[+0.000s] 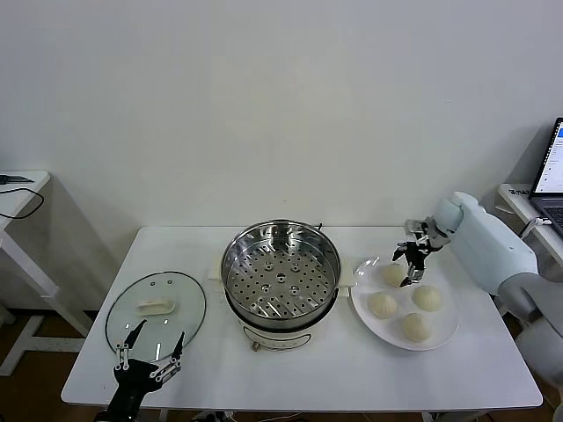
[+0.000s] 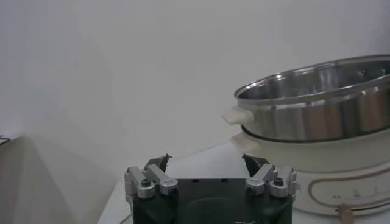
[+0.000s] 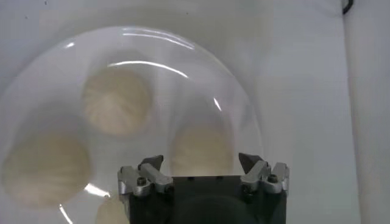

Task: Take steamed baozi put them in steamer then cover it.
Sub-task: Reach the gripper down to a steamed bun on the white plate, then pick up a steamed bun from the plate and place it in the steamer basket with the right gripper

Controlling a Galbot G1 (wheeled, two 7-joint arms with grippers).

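Observation:
The steamer (image 1: 236, 251), a shiny steel pot with a perforated tray, stands empty at the table's middle; it also shows in the left wrist view (image 2: 317, 109). Four cream-white baozi lie on a white plate (image 1: 444, 330) to its right. My right gripper (image 1: 406, 268) is open and hovers just above the farthest baozi (image 1: 393, 274); in the right wrist view that baozi (image 3: 201, 146) lies between the open fingers of the gripper (image 3: 201, 161). The cover (image 1: 156, 313), a glass lid with a white handle, lies flat to the steamer's left. My left gripper (image 1: 162, 329) is open and empty at the lid's near edge, also in its own view (image 2: 206, 159).
The steamer sits on a white base (image 1: 281, 332) with side handles. A laptop (image 1: 552, 171) stands on a side table at the far right. Another white side table (image 1: 18, 189) with a cable stands at the left. The table's front edge is close to my left gripper.

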